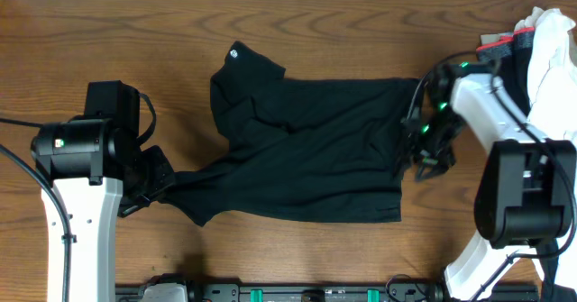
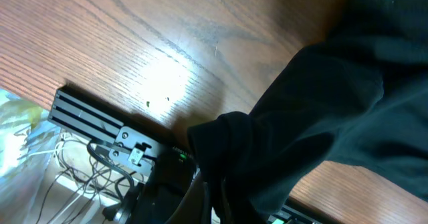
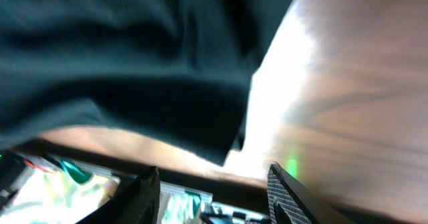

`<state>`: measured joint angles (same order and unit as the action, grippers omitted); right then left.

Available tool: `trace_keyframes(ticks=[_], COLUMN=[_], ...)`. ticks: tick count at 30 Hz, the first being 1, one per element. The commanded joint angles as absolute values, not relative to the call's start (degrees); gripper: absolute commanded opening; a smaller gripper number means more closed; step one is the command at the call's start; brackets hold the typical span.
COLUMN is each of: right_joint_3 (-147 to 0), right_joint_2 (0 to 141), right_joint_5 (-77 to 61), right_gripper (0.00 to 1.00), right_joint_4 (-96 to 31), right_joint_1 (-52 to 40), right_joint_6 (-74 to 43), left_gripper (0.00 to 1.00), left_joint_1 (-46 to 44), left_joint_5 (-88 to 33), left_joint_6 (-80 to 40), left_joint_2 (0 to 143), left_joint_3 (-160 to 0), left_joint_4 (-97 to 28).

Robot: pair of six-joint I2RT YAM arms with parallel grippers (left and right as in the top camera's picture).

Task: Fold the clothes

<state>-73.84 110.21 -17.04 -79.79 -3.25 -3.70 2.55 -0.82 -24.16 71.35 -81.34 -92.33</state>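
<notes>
Overhead view, asked: Where is the black T-shirt [image 1: 306, 149] laid?

Answered: It is spread across the middle of the wooden tabletop [image 1: 108, 41]. It is rumpled rather than flat, with one sleeve turned up toward the far edge and a tail of cloth drawn out toward the near left.

Asked: How are the two hands placed?

Answered: The left hand [image 1: 149, 185] is clenched on that drawn-out tail. In the left wrist view a bunch of black cloth is seen pinched at its tips. The right hand [image 1: 424, 153] is set at the shirt's right edge. In the right wrist view it is seen released, with nothing caught in it and the cloth's edge hanging just beside it.

Asked: Which step is judged to be in hand?

Answered: An early one. The shirt is being taken up at its two ends so that it can be stretched flat, and no fold is made yet.

Asked: What is called for next?

Answered: The right edge must be pinched through only the layers meant to be lifted. Both ends would then be pulled evenly, so that the soft cloth is smoothed and not dragged sideways.
</notes>
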Motion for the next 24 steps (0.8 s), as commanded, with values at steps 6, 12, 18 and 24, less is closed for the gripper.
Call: trace_keyframes(ticks=[6, 12, 18, 24], right_joint_3=[-65.89, -59.46, -53.17, -52.40], right_joint_2=[107.42, 104.29, 99.18, 91.46], right_joint_5=[-15.97, -14.33, -11.05, -9.39], right_gripper=[0.50, 0.47, 0.30, 0.10], right_joint_4=[-74.89, -70.15, -60.38, -58.06], right_joint_1=[-9.47, -10.41, -10.57, -10.52], right_joint_6=[-12.34, -17.17, -20.82, -20.56], left_gripper=[0.06, 0.06, 0.06, 0.06], left_joint_1=[2.83, 2.83, 2.83, 2.83], left_joint_5=[0.71, 0.71, 0.71, 0.71], left_joint_6=[-23.64, -23.66, -23.66, -23.64], left_joint_2=[70.94, 70.94, 70.94, 70.94], left_joint_3=[-81.06, -81.06, -81.06, -81.06], left_joint_4=[-95.92, -95.72, -95.31, -95.31])
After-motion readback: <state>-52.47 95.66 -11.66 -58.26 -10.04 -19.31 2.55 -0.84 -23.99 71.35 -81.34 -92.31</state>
